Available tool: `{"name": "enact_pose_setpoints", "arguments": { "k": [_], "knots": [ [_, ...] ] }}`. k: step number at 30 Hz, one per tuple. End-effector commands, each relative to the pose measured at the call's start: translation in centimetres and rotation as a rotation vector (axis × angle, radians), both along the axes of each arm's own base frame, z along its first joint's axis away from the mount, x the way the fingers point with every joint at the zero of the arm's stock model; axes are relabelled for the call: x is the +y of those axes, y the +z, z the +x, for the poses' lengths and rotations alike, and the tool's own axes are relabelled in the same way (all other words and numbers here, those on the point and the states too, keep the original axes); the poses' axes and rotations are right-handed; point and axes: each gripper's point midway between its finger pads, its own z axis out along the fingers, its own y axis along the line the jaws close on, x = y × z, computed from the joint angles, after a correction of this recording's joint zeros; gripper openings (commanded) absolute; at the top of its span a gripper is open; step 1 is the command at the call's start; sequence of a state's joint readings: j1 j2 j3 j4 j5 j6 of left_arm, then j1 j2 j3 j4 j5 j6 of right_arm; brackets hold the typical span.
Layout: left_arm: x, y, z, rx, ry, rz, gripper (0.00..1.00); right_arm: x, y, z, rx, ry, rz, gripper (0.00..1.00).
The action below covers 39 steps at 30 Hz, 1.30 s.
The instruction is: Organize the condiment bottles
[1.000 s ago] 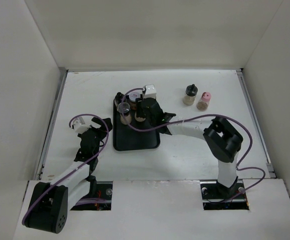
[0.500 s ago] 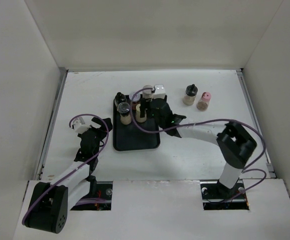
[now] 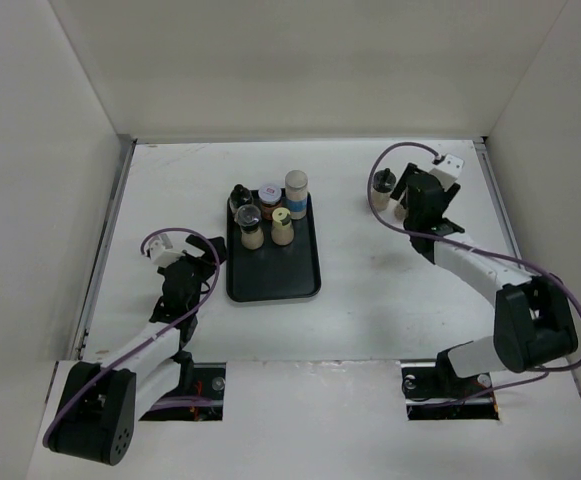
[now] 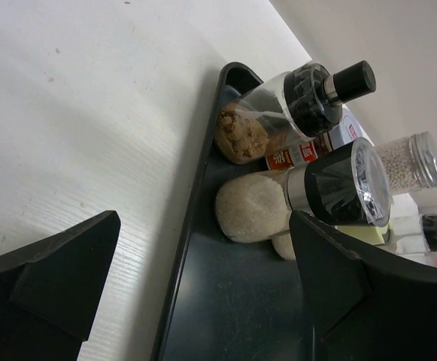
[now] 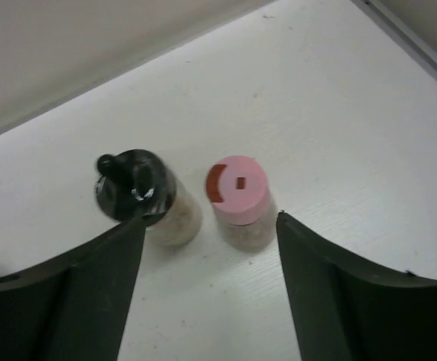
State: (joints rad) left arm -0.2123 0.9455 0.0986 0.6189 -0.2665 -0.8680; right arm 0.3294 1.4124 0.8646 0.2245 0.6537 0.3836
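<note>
Left gripper (image 4: 203, 248) gapes wide and empty beside the tray (image 3: 275, 280), a matte black rectangle with a raised rim. Five bottles (image 3: 270, 210) crowd its far end (clear round bodies, tan granules, glossy caps). Off right on the white table (image 3: 390, 290) stand the black-cap bottle (image 5: 147, 195) and pink-cap bottle (image 5: 238, 197), just beside each other, with the right gripper (image 5: 210, 224) above them, fingers well apart, holding nothing. Risk: one finger hangs by the black cap, so closing on the pink one could clip and topple its neighbour, and slick narrow cylinders may slip or twist.

Bright, even overhead light; soft shadows; condiment bottles (image 5: 237, 194) slightly blurred in right wrist view.
</note>
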Motion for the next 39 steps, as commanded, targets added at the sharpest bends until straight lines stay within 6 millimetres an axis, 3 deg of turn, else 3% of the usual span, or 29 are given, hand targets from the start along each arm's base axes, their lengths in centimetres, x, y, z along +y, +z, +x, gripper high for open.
{"name": "enact_pose_setpoints", "arguments": {
  "k": [1,6,17,24,27,30,34,39],
  "knots": [
    [-0.4,2.5,0.9,-0.078,-0.006,-0.007,1.00,-2.7,-0.4,0.5,0.030,-0.072,-0.024,0.83],
    [-0.4,2.5,0.9,-0.083,-0.005,-0.008,1.00,-2.1,-1.9,3.4,0.073,0.024,0.026,0.85],
    [-0.5,2.3,1.0,-0.072,-0.008,-0.003,1.00,-1.5,-4.3,6.1,0.113,0.064,0.032,0.78],
    [-0.3,2.6,0.9,-0.083,-0.002,-0.005,1.00,-3.2,-5.7,6.8,0.139,-0.004,-0.002,0.65],
    [-0.4,2.4,0.9,-0.078,-0.004,-0.002,1.00,-3.5,-6.0,6.8,0.139,-0.022,0.006,0.52],
    [-0.2,2.6,0.9,-0.087,0.001,-0.004,1.00,-3.5,-4.9,5.6,0.117,-0.035,0.003,0.43],
    [-0.3,2.4,0.9,-0.080,-0.002,-0.006,1.00,-0.7,-3.2,2.4,0.070,0.005,0.006,0.41],
    [-0.4,2.4,1.2,-0.078,0.002,-0.006,1.00,7.1,-2.7,-1.8,0.058,0.185,0.023,0.41]
  ]
}}
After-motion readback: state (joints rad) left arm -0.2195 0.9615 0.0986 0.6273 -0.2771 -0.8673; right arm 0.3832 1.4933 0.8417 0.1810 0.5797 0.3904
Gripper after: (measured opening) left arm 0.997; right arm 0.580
